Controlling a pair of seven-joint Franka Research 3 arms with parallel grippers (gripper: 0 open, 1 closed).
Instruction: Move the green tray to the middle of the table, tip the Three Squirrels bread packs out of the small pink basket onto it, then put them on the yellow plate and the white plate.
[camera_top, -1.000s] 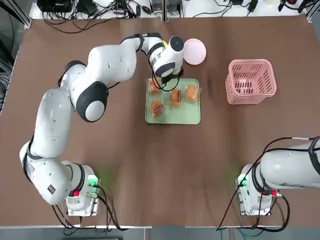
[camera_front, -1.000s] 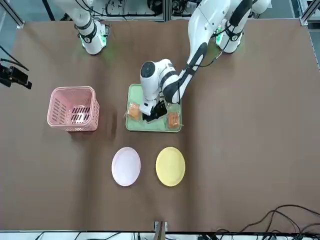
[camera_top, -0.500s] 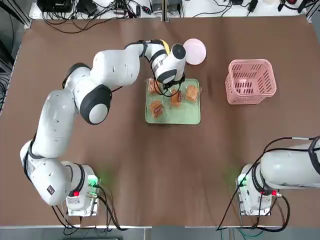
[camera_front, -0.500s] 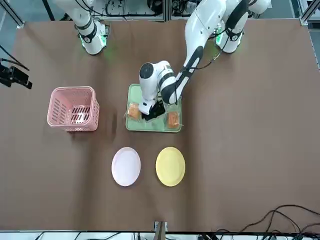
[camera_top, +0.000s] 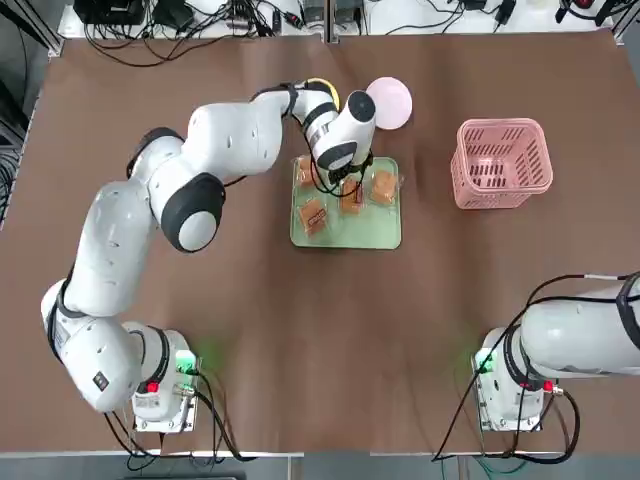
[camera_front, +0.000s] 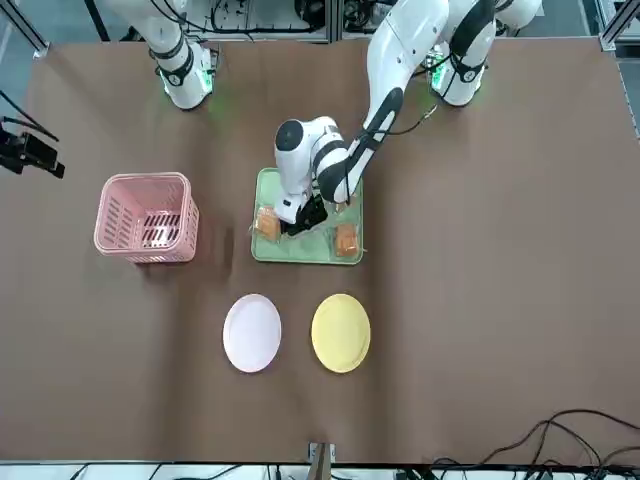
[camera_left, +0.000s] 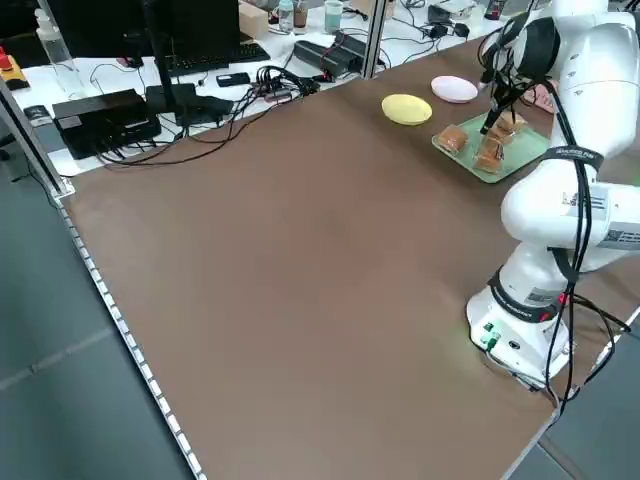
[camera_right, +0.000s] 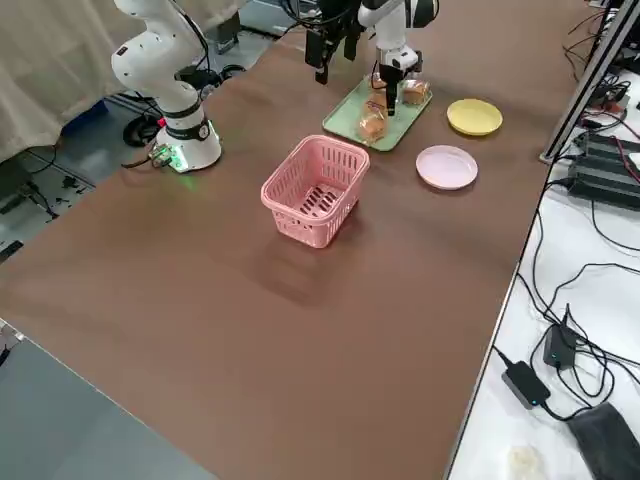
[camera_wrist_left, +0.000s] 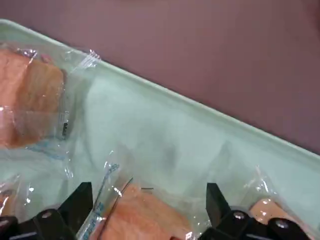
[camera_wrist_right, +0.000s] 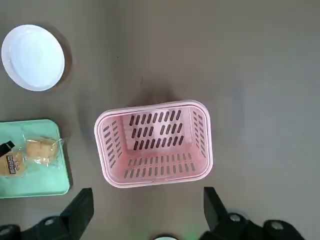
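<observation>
I've slid my left pincer (camera_wrist_left: 145, 220) a little way across the green tray to the middle bread pack (camera_wrist_left: 142, 217), fingers wide open astride it, nothing gripped; grasp comes next

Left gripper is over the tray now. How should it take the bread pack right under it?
Come straight down with the open left gripper and pinch the bread pack across the slice's two long sides. It lies flat on the green tray, so only the top is reachable; the thin plastic edges would likely slip.

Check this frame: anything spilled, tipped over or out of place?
Nothing stands out. The bread packs all lie on the green tray, the small pink basket stands upright and empty, both plates are bare.
</observation>
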